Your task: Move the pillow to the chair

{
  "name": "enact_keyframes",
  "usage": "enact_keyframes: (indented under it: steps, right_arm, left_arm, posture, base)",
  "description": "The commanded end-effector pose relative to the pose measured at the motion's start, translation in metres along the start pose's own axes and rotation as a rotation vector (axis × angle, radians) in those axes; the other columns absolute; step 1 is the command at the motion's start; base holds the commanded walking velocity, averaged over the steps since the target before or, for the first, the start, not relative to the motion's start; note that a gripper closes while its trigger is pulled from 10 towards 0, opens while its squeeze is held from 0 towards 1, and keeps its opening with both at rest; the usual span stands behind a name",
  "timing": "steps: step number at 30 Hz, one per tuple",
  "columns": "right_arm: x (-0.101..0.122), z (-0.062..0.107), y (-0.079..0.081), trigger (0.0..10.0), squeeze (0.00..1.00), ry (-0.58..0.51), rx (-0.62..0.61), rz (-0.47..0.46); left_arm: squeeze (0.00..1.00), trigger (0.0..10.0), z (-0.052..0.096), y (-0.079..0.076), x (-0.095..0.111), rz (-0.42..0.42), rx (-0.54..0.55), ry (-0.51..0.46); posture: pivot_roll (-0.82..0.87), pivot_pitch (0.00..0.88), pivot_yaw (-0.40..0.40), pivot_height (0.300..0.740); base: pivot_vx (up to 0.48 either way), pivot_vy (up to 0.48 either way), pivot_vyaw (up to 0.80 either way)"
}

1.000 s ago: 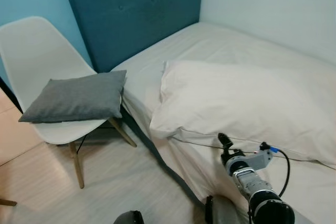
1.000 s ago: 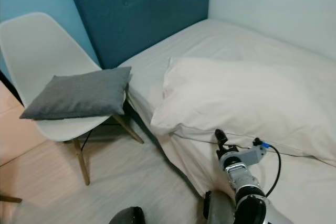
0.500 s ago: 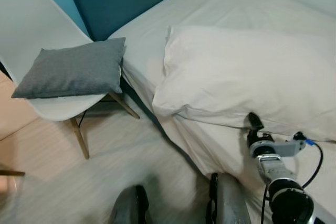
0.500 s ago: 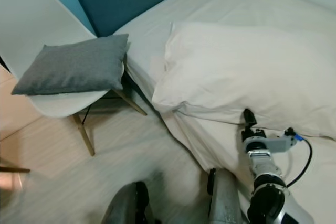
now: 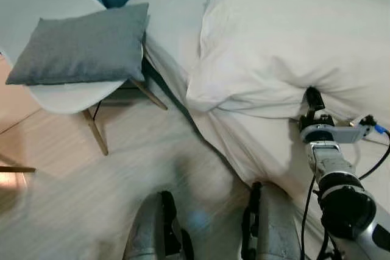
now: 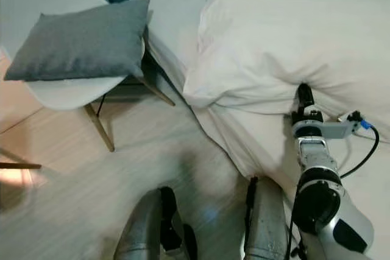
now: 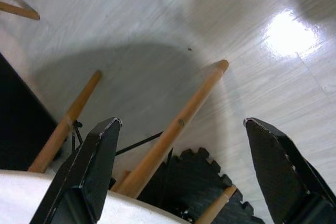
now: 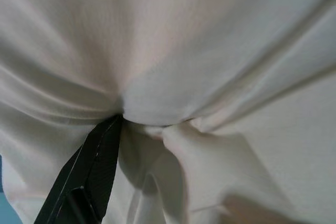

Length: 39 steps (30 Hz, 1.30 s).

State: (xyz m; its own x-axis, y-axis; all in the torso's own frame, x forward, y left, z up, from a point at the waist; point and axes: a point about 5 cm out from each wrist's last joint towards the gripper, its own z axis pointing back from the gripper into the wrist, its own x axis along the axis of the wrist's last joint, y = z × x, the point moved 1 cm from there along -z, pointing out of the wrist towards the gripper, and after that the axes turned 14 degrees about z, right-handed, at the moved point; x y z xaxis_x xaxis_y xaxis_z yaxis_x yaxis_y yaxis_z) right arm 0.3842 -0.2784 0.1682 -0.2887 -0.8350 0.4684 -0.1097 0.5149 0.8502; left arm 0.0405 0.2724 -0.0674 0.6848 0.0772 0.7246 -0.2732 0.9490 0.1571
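My right hand (image 5: 312, 97) presses into the near edge of the white pillow (image 5: 286, 47), which lies on the bed (image 6: 183, 4), beside the chair (image 5: 55, 92). In the right wrist view, cloth bunches into a tight fold around one black finger (image 8: 97, 166); I judge the hand to be pinching that fold, though the second finger is buried in the fabric. The pillow's bulk rests flat on the mattress, its corner nearest the chair overhanging the bed edge. The chair stands on the wooden floor (image 5: 55, 193) just off the bed's corner, and a grey cushion (image 5: 79, 44) already covers most of its seat. My left hand (image 7: 181, 174) hangs low with fingers spread wide and nothing between them, looking at the chair's wooden legs (image 7: 173, 135) and the floor. As I judge it, the task is only at its start: the grip on the white pillow appears made, but the lift, the carry across the gap to the chair and the setting down all remain. The white pillow is far larger than the chair's seat, so placing it over the cushion may call for care.
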Motion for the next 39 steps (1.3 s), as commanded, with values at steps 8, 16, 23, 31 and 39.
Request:
enact_keyframes:
  steps: [8, 16, 23, 31, 39]
  right_arm:
    - [0.006, -0.026, 0.052, 0.0, 0.00, -0.062, 0.190, -0.071]
    - [0.016, -0.034, 0.069, 0.0, 0.00, -0.078, 0.256, -0.020]
    - [0.024, -0.036, 0.076, 0.0, 0.00, -0.079, 0.296, 0.049]
    - [0.019, -0.037, 0.086, 0.0, 0.00, -0.036, 0.369, 0.208]
    - [0.019, -0.034, 0.118, 0.0, 0.00, -0.032, 0.616, 0.213]
  left_arm:
    - [0.00, 10.0, 0.019, 0.008, -0.009, -0.037, 0.015, 0.047]
    - [0.00, 10.0, 0.020, 0.007, -0.007, -0.043, 0.014, 0.047]
    - [0.00, 10.0, 0.012, 0.003, -0.001, -0.031, 0.031, 0.046]
    - [0.00, 10.0, -0.014, 0.004, 0.027, -0.004, 0.066, -0.020]
    - [0.00, 10.0, -0.061, 0.001, 0.090, 0.085, 0.115, -0.145]
  posture:
    - [0.21, 0.550, 0.130, 0.556]
    - [0.20, 0.540, 0.119, 0.556]
    - [0.18, 0.497, 0.093, 0.556]
    - [0.14, 0.414, 0.066, 0.556]
    - [0.06, 0.274, 0.044, 0.561]
  base:
    - [0.000, 0.000, 0.00]
    - [0.000, 0.000, 0.00]
    - [0.000, 0.000, 0.00]
    - [0.000, 0.000, 0.00]
    - [0.000, 0.000, 0.00]
